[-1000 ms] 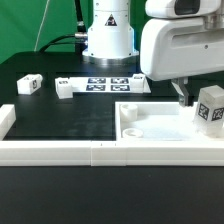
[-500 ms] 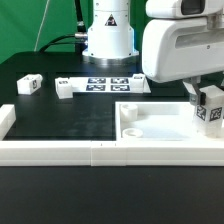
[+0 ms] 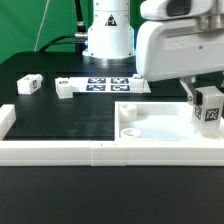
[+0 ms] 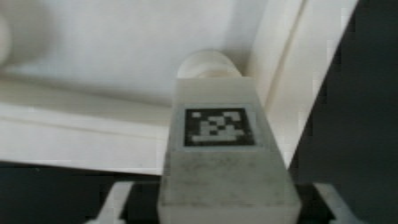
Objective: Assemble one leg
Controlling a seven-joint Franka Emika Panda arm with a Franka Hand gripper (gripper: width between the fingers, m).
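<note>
gripper: the gripper (image 3: 199, 98) is seen clenched on the leg (image 3: 209, 108); in the wrist view (image 4: 217, 205) the leg (image 4: 217, 150) is pinched between the two fingers, one on each side.
fingers: one dark finger (image 3: 188, 94) is shown just on the exterior view's left of the leg; the other is hidden behind the leg.
leg: it is held upright, with its square tag turned toward the exterior camera; in the wrist view the tag is seen on the face toward the lens, and the rounded far end is pointed down at the panel.
leg position: it is held at the panel's front corner on the exterior view's right; whether it touches the panel cannot be told.
panel: the panel (image 3: 155, 127) is laid flat on the table, against the rail, with a recessed corner and a small round hole on the exterior view's left; in the wrist view its white surface (image 4: 89, 70) and a raised edge are seen past the leg.
rail: the rail (image 3: 60, 150) is laid along the table's near side.
table: a black table (image 3: 70, 115) is seen under everything.
loose legs: one loose leg (image 3: 29, 85) and a second loose leg (image 3: 65, 88) are left well apart from the gripper, on the exterior view's left.
marker board: the marker board (image 3: 110, 83) is seen flat in front of the arm's base (image 3: 107, 35).
</note>
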